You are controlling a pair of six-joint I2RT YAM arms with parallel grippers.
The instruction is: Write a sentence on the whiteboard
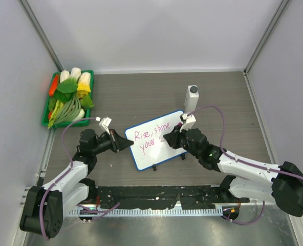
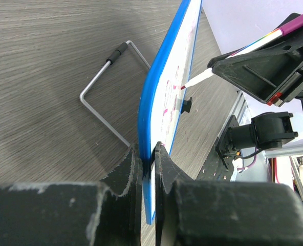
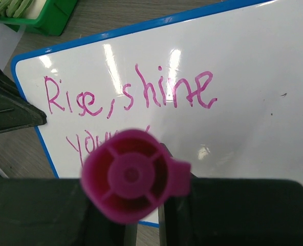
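The whiteboard (image 1: 154,138), white with a thin blue rim, lies mid-table, its left edge clamped by my left gripper (image 1: 127,145). Pink words on it read "Rise, shine" (image 3: 128,95) with "your" (image 3: 87,143) below, partly hidden by the marker. My right gripper (image 1: 168,141) is shut on a magenta marker (image 3: 132,176), seen end-on. In the left wrist view the board (image 2: 164,102) stands edge-on between my closed fingers (image 2: 128,169), and the marker's tip (image 2: 185,86) touches its face.
A white bottle with grey cap (image 1: 192,97) stands behind the board. A green tray of vegetables (image 1: 68,97) sits at the far left. A bent wire stand (image 2: 108,87) lies on the wood table beside the board. A black rail (image 1: 156,197) runs along the near edge.
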